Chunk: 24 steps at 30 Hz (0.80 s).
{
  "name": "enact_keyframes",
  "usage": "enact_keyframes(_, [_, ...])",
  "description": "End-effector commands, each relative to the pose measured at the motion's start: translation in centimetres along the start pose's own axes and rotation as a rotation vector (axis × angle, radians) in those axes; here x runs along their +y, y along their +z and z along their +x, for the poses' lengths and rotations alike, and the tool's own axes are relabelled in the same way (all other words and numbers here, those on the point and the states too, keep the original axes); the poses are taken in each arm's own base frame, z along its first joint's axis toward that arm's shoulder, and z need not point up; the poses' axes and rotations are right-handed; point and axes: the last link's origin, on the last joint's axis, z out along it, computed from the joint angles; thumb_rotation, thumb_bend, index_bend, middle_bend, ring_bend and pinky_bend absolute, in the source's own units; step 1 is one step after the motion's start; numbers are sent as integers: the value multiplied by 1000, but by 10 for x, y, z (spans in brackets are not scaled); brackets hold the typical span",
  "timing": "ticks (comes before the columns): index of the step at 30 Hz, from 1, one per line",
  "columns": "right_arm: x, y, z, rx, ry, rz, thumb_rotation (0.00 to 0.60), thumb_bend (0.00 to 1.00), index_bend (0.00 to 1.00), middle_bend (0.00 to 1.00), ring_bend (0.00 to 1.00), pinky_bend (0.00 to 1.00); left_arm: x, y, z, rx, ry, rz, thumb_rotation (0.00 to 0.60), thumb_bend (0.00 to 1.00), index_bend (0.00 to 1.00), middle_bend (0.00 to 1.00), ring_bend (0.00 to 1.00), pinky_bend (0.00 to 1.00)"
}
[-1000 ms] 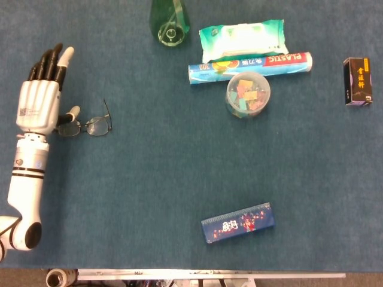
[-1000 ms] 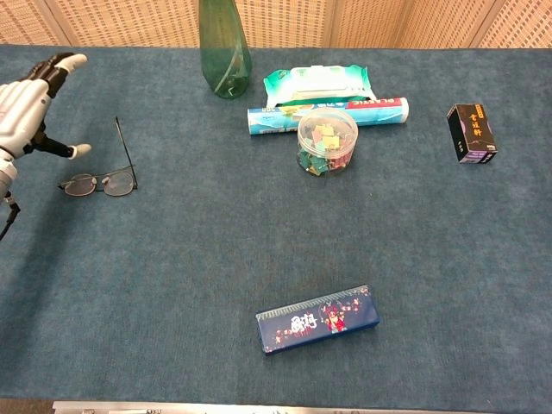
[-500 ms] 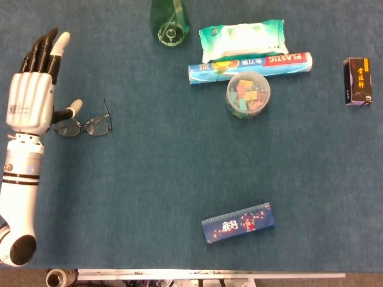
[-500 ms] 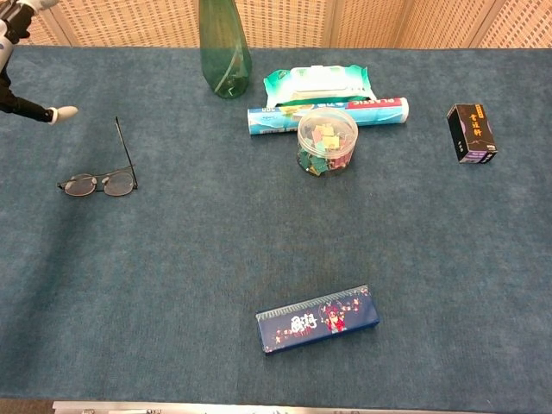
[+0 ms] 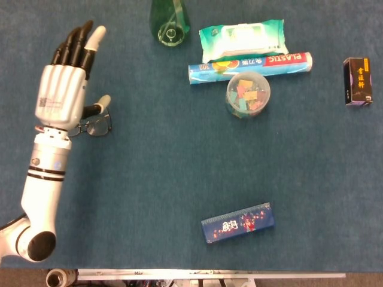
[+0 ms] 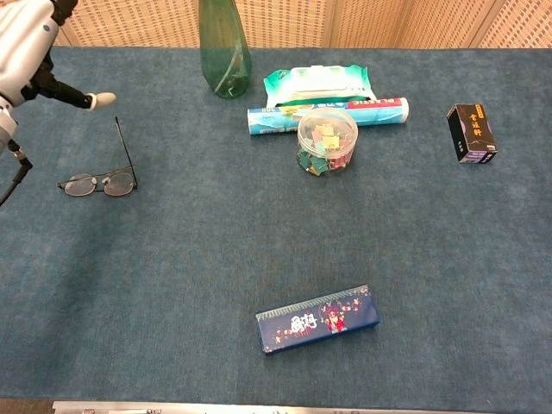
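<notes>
My left robot hand hangs above the worktop with its fingers stretched out and apart, thumb out to the side, holding nothing; the right robot hand shows in neither view. Just beneath the thumb lie the glasses, near the worktop's left edge, well apart from everything else; in the head view my palm covers one lens. They rest on the cloth with the lens front running left to right, which is their long axis; one temple arm sticks out from the right lens toward the far edge, so the open side faces away from me. To take them well, I judge I should lower the palm squarely over the bridge, bring thumb and fingers in across the thin frame rather than onto the lenses, and keep clear of the raised temple so it does not fold or skid. Farther off stand a green bottle, a wipes pack, a foil box, a clip tub, a dark carton and a blue pencil case.
</notes>
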Motion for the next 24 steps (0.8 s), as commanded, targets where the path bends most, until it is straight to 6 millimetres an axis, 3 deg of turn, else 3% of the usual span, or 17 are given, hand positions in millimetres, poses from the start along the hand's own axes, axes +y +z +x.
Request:
enact_keyframes(1, [0,0,0,-2,2,-1,600,162,249,244,244,434,3,1,-6,-16,4,-4,600,149,0,0,0,143])
enact_keyframes(15, [4,-3,0,-3,7,-11,600,162,249,244,244,434,7,4,-35,-86,45,4,600,149,0,0,0,143])
enact_keyframes(24, [3,-5,1,-3,10,-7,600,163,249,244,244,434,-2,9,-46,-96,82,38,600,149,0,0,0,143])
